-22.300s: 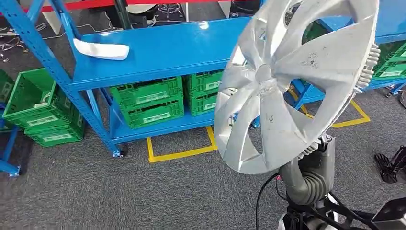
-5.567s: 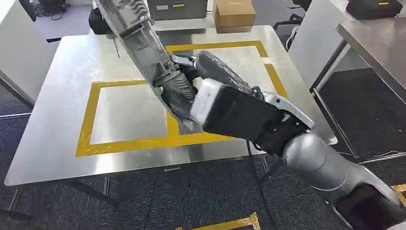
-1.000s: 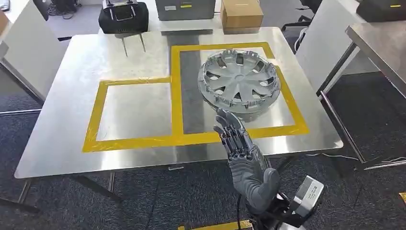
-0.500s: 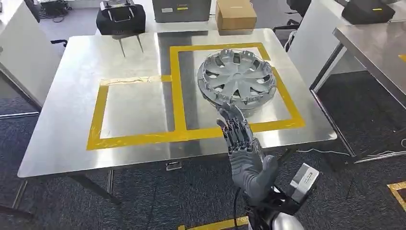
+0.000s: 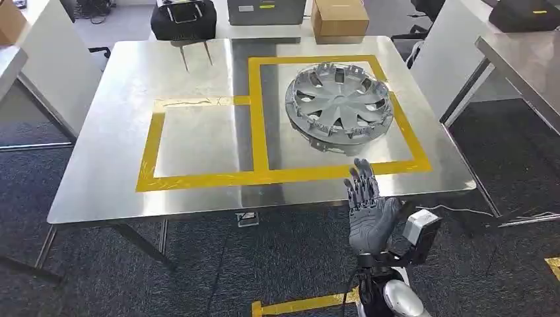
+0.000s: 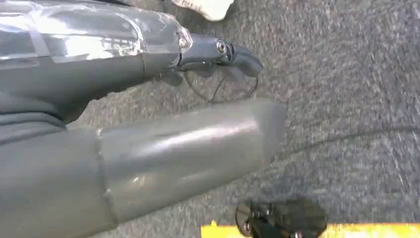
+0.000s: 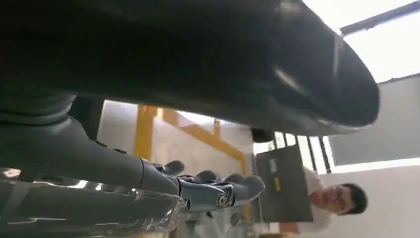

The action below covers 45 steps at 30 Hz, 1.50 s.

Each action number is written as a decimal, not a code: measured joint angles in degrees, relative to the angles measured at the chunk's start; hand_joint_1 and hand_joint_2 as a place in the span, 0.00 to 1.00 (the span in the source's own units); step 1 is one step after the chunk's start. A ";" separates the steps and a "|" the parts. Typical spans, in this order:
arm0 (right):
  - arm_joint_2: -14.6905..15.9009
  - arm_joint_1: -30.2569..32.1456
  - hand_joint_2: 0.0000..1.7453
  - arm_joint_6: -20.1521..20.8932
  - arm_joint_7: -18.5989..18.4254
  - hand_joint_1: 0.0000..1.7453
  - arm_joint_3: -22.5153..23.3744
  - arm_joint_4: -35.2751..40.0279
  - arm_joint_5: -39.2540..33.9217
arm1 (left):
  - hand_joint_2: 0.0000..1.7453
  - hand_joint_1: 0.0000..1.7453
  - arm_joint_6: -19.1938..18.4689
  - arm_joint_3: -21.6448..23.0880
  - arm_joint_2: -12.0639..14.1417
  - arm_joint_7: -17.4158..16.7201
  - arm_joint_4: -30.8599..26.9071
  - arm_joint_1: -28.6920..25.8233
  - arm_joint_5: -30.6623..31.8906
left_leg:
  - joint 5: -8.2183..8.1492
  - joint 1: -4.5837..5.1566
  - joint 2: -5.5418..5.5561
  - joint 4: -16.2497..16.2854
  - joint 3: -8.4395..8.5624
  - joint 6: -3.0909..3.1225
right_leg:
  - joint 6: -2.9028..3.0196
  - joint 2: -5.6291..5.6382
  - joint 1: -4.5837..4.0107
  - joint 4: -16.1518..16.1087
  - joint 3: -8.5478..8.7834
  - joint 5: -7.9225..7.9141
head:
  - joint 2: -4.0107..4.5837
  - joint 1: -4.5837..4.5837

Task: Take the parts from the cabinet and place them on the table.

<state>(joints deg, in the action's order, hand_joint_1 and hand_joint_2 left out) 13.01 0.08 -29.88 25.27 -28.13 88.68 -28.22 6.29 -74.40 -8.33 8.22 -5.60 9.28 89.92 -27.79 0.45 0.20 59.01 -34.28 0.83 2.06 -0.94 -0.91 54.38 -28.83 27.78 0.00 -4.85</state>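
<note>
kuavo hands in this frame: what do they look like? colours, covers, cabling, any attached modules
Right hand: matte grey palm and thumb, darker segmented fingers with metallic links. A silver-and-black box module sits beside the wrist, with black cables below and a silver arm segment under that. Left hand: thick smooth grey thumb, glossy dark finger ending in a screw-pinned tip, thin black wire loop beneath it. No markings legible.

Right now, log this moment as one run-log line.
stage: part placed | hubcap: flat on table, inside right yellow-taped square | right hand: empty, fingers apart, off table's near edge | left hand: over carpet, state unclear
</note>
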 joint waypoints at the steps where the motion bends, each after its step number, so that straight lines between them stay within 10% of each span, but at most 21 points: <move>1: -0.31 -0.05 0.00 0.13 0.06 0.00 0.31 -1.73 -0.07 | 0.00 0.00 0.02 0.00 -0.07 0.00 0.02 0.02 0.00 | -1.93 -0.08 0.03 1.58 -0.71 -0.47 | 0.01 0.05 0.17 -0.39 -0.14 -0.46 | 0.00 0.46; 3: -0.44 0.07 0.00 0.26 0.11 0.00 0.90 -4.79 -0.20 | 0.00 0.00 0.02 0.00 0.02 0.00 0.04 0.03 0.00 | -7.05 -0.72 0.05 9.82 -3.92 -1.42 | -0.31 -0.07 0.46 -0.22 -0.98 -0.91 | 0.00 1.57; 5: -0.83 0.06 0.00 0.29 0.07 0.00 1.47 -7.19 -0.39 | 0.00 0.00 0.02 0.00 0.13 -0.02 0.04 -0.07 0.00 | -8.74 -1.25 -0.03 14.77 -5.53 -2.27 | -0.70 -0.08 0.76 0.22 -1.83 -1.17 | 0.00 1.90; 9: -1.66 0.01 0.00 0.57 1.32 0.00 2.69 -12.43 -4.33 | 0.00 0.00 0.07 -0.02 0.44 -0.20 0.02 0.02 0.00 | -2.39 -2.51 -0.45 0.77 3.01 -3.86 | -2.10 -0.01 1.80 2.63 -3.48 -0.81 | 0.00 2.45; 15: -2.30 -0.46 0.00 3.50 5.16 0.00 4.88 -21.08 -7.85 | 0.00 0.00 0.11 -0.02 0.37 -0.35 0.02 0.09 0.00 | -1.99 -1.97 -0.23 0.42 2.09 -0.21 | -4.04 0.55 2.01 3.73 -4.90 -0.72 | 0.00 2.54; 20: -2.69 -1.09 0.00 3.54 5.18 0.00 5.84 -24.35 -7.87 | 0.00 0.00 0.20 -0.02 0.39 -0.13 0.00 0.08 0.00 | -0.78 -1.32 -0.57 0.47 0.35 0.86 | -4.31 0.57 1.95 20.20 -10.43 9.53 | 0.00 0.57; 24: -2.99 -1.38 0.00 3.04 5.14 0.00 6.12 -25.65 -7.85 | 0.00 0.00 0.22 -0.02 0.35 0.02 0.02 0.14 0.00 | 0.09 -0.58 -0.50 0.46 -0.41 0.79 | -2.11 0.73 1.19 7.63 -2.27 3.10 | 0.00 -0.31; 26: -3.06 -1.88 0.00 2.95 5.03 0.00 6.45 -26.37 -7.87 | 0.00 0.00 0.33 -0.02 0.09 0.00 0.00 0.25 0.00 | 0.54 -0.53 -0.50 0.53 -0.79 0.28 | -1.17 0.80 0.68 2.67 0.08 2.95 | 0.00 0.02; 30: -3.21 -2.11 0.00 2.89 4.81 0.00 7.15 -28.93 -8.41 | 0.00 0.00 0.39 -0.02 0.00 -0.17 0.00 0.24 0.00 | 1.26 -0.75 -0.40 0.33 -0.95 -1.20 | -1.13 0.82 0.56 1.29 -0.04 1.37 | 0.00 -0.44; 35: -3.82 -2.90 0.00 2.97 4.22 0.00 7.24 -33.27 -8.76 | 0.00 0.00 0.39 -0.02 0.11 -0.17 0.02 0.20 0.00 | -9.20 -1.04 -0.10 15.28 -6.33 -2.31 | -0.75 0.23 0.72 1.33 -2.04 -0.39 | 0.00 1.99; 37: -4.09 -3.33 0.00 3.59 3.96 0.00 7.24 -36.43 -9.57 | 0.00 0.00 0.39 -0.04 0.13 -0.17 0.00 0.14 0.00 | -7.78 -1.13 -0.20 14.14 -4.58 -2.59 | -1.03 0.21 0.78 2.00 -3.16 -0.68 | 0.00 2.19; 40: -4.85 -4.80 0.00 5.57 3.96 0.00 7.26 -42.92 -10.90 | 0.00 0.00 0.50 -0.48 0.37 -0.13 0.00 0.30 0.00 | -3.74 -1.55 -0.27 1.55 3.24 -2.57 | -1.49 0.25 0.88 3.77 -4.64 -0.69 | 0.00 2.60; 45: -5.73 -5.47 0.00 7.00 -1.15 0.00 7.13 -55.10 -10.73 | 0.00 0.00 0.59 -1.11 0.46 -0.24 0.00 0.14 0.00 | -2.63 -1.26 0.09 0.48 2.62 0.08 | -3.28 0.43 0.90 4.26 -5.62 -1.28 | 0.00 2.64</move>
<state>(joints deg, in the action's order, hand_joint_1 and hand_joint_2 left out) 7.28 -5.38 -22.88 24.11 -21.00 33.58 -38.95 6.88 -75.52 -7.87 7.98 -5.60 9.42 89.92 -30.41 -0.80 0.29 59.49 -31.65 0.91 -1.22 -0.51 -0.01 58.64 -34.45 26.50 0.00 -2.21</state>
